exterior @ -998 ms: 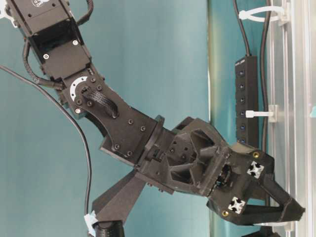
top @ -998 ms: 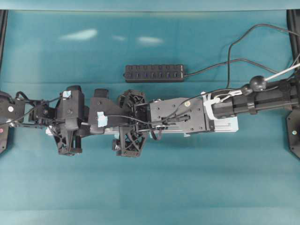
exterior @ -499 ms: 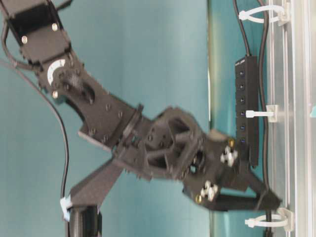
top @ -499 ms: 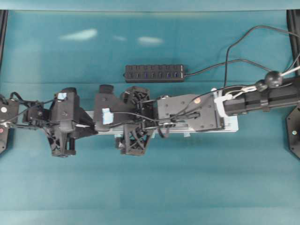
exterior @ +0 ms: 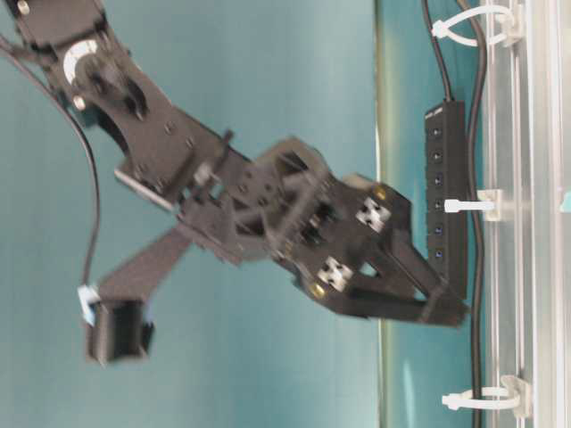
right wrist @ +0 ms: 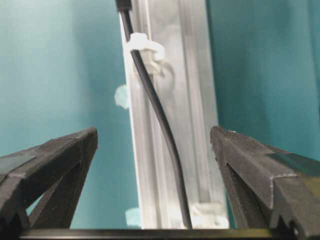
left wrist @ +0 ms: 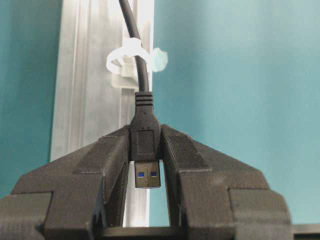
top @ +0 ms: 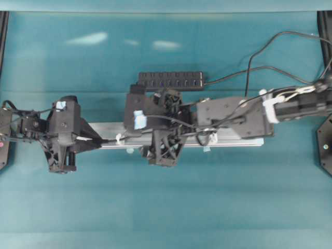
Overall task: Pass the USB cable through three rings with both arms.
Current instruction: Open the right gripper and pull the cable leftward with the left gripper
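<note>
In the left wrist view my left gripper (left wrist: pixel 145 150) is shut on the black plug of the USB cable (left wrist: pixel 144 131). The cable runs straight out of the plug through a whitish ring (left wrist: pixel 126 54) clipped on the silver rail (left wrist: pixel 90 80). Overhead, the left gripper (top: pixel 98 141) is at the rail's left end, just left of that ring (top: pixel 119 139). My right gripper (right wrist: pixel 154 134) stands wide open over the rail, with the cable (right wrist: pixel 161 117) below it and untouched. From table level, three rings (exterior: pixel 477 22) (exterior: pixel 473 206) (exterior: pixel 482 398) stand along the rail, and the cable (exterior: pixel 477 285) runs through them.
A black multi-port hub (top: pixel 171 80) lies behind the rail, its lead curling off to the right. Small pale-blue tape tabs (left wrist: pixel 160 59) sit beside the rail. Teal cloth covers the table on both sides of the rail (top: pixel 228 141).
My left gripper has drawn the plug leftward. The right gripper, still open, has moved rightward along the rail and lifted away from it.
</note>
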You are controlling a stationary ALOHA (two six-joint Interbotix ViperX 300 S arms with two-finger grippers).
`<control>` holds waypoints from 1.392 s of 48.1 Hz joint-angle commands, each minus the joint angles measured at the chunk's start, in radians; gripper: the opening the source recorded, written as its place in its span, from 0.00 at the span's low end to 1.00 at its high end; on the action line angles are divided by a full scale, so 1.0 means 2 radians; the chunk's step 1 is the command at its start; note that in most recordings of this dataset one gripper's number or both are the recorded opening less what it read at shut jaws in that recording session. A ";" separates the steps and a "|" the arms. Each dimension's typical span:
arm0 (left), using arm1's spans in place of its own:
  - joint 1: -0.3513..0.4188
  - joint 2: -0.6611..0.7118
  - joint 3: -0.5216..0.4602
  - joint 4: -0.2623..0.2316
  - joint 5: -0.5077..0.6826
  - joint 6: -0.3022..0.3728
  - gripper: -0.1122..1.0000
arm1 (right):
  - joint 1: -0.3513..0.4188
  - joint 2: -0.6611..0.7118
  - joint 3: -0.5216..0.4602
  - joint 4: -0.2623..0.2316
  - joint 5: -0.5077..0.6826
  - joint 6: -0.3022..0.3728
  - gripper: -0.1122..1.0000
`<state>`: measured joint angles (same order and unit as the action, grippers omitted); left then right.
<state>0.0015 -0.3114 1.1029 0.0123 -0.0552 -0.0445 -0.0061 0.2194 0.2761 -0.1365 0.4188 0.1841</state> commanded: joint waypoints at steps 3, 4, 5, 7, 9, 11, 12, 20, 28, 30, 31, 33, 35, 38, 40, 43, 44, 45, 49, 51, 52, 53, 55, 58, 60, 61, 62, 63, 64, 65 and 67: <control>-0.002 -0.017 -0.004 0.002 0.007 0.001 0.32 | -0.004 -0.030 0.012 -0.001 -0.018 0.005 0.84; -0.002 -0.020 -0.004 0.001 0.008 0.001 0.32 | -0.004 -0.032 0.015 -0.001 -0.021 0.005 0.84; -0.002 -0.021 -0.004 0.001 0.010 0.001 0.32 | -0.005 -0.035 0.017 -0.001 -0.025 0.004 0.84; -0.002 -0.026 -0.004 0.001 0.012 0.001 0.32 | -0.005 -0.037 0.022 -0.002 -0.029 0.004 0.84; -0.002 -0.031 -0.005 0.001 0.012 0.001 0.32 | -0.005 -0.041 0.027 -0.002 -0.034 0.004 0.84; -0.002 -0.035 -0.006 0.002 0.012 0.001 0.32 | -0.005 -0.044 0.030 -0.003 -0.038 0.004 0.84; -0.002 -0.037 -0.007 0.001 0.012 0.001 0.32 | -0.006 -0.047 0.033 -0.005 -0.042 0.004 0.84; -0.002 -0.045 -0.012 0.001 0.012 0.005 0.32 | -0.008 -0.062 0.044 -0.005 -0.051 0.003 0.84; -0.002 -0.046 -0.015 0.001 0.012 0.007 0.32 | -0.008 -0.081 0.058 -0.006 -0.055 0.002 0.84; -0.002 -0.046 -0.015 0.002 0.012 0.007 0.32 | -0.008 -0.087 0.063 -0.005 -0.059 0.002 0.84; -0.002 -0.046 -0.015 0.001 0.012 0.007 0.32 | -0.008 -0.092 0.067 -0.005 -0.062 0.002 0.84; -0.002 -0.046 -0.015 0.002 0.012 0.008 0.32 | -0.008 -0.097 0.072 -0.005 -0.067 0.002 0.84; -0.001 -0.046 -0.015 0.002 0.012 0.008 0.32 | -0.008 -0.105 0.079 -0.005 -0.072 0.002 0.84; 0.000 -0.047 -0.015 0.001 0.012 0.008 0.32 | -0.008 -0.116 0.090 -0.005 -0.081 0.002 0.84; 0.000 -0.048 -0.015 0.002 0.012 0.008 0.32 | -0.008 -0.123 0.098 -0.005 -0.086 0.002 0.84; 0.001 -0.048 -0.015 0.001 0.012 0.008 0.32 | -0.008 -0.133 0.112 -0.005 -0.096 0.002 0.84; 0.001 -0.048 -0.015 0.001 0.012 0.009 0.32 | -0.008 -0.138 0.116 -0.005 -0.099 0.002 0.84; 0.002 -0.048 -0.015 0.001 0.012 0.009 0.32 | -0.008 -0.142 0.120 -0.005 -0.103 0.002 0.84; 0.003 -0.048 -0.015 0.001 0.012 0.009 0.32 | -0.008 -0.158 0.141 -0.005 -0.121 0.002 0.84; 0.004 -0.048 -0.016 0.001 0.012 0.010 0.32 | -0.008 -0.164 0.148 -0.005 -0.129 0.002 0.84; 0.003 -0.049 -0.016 0.001 0.012 0.010 0.32 | -0.008 -0.168 0.152 -0.005 -0.133 0.002 0.84; 0.004 -0.049 -0.016 0.001 0.012 0.010 0.32 | -0.008 -0.171 0.156 -0.005 -0.138 0.002 0.84; 0.005 -0.050 -0.018 0.001 0.012 0.010 0.32 | -0.008 -0.176 0.163 -0.005 -0.146 0.002 0.83; 0.005 -0.051 -0.019 0.001 0.012 0.012 0.32 | -0.008 -0.184 0.173 -0.005 -0.155 0.002 0.83; 0.005 -0.053 -0.021 0.001 0.012 0.018 0.32 | -0.008 -0.188 0.178 -0.005 -0.160 0.002 0.83; 0.005 -0.054 -0.021 0.001 0.012 0.022 0.32 | -0.008 -0.190 0.180 -0.005 -0.161 0.002 0.83; 0.005 -0.055 -0.022 0.002 0.012 0.026 0.32 | -0.008 -0.191 0.183 -0.005 -0.163 0.002 0.83; 0.005 -0.057 -0.023 0.001 0.012 0.030 0.32 | -0.008 -0.193 0.185 -0.005 -0.164 0.002 0.83; 0.005 -0.058 -0.024 0.001 0.012 0.034 0.32 | -0.008 -0.194 0.187 -0.005 -0.164 0.002 0.83; 0.005 -0.058 -0.025 0.002 0.012 0.038 0.32 | -0.008 -0.195 0.188 -0.005 -0.164 0.002 0.83; 0.006 -0.061 -0.026 0.001 0.012 0.044 0.32 | -0.008 -0.196 0.190 -0.005 -0.163 0.003 0.83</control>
<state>0.0138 -0.4126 1.0815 0.0123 -0.0261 0.0291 -0.0215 -0.1473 0.6581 -0.1457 0.1028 0.1841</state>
